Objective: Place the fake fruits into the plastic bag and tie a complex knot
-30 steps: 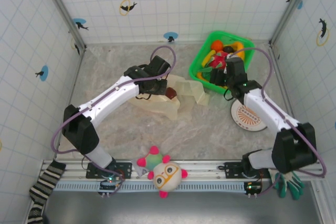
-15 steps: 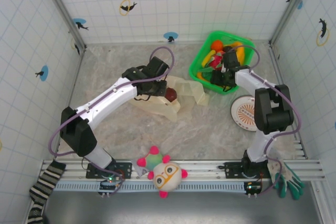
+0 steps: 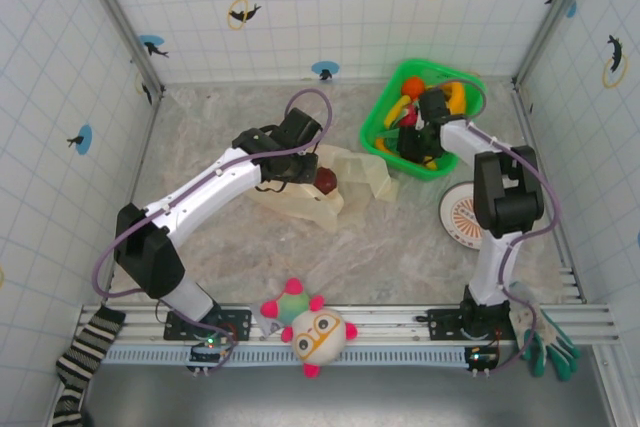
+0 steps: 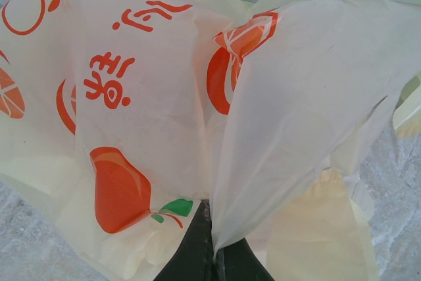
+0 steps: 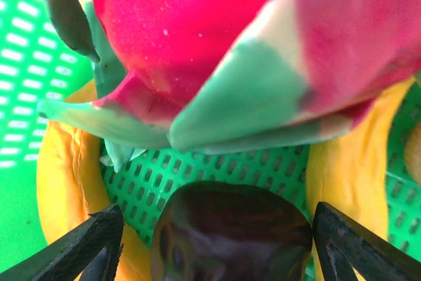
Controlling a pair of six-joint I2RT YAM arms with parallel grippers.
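The cream plastic bag [image 3: 345, 187] with orange prints lies mid-table, a dark maroon fruit [image 3: 325, 179] inside its mouth. My left gripper [image 3: 298, 162] is shut on a fold of the bag [image 4: 145, 64], the film rising from between the closed fingers [image 4: 197, 255]. My right gripper [image 3: 415, 135] is down inside the green basket [image 3: 375, 125], open, its fingertips [image 5: 105, 228] on either side of another dark maroon fruit [image 5: 230, 235]. A pink and green dragon fruit [image 5: 217, 31] lies just beyond it, with yellow fruits [image 5: 59, 182] on both sides. An orange fruit [image 3: 413, 85] sits at the basket's far end.
A white plate with orange rings [image 3: 460, 225] lies right of the bag, below the basket. A pink-spiked plush toy with glasses [image 3: 310, 332] sits by the front rail. A striped sock [image 3: 85, 347] and a green glove [image 3: 550, 352] hang at the front corners.
My right arm has come down into the green basket, its gripper now around the dark fruit. The left gripper and bag have barely moved.
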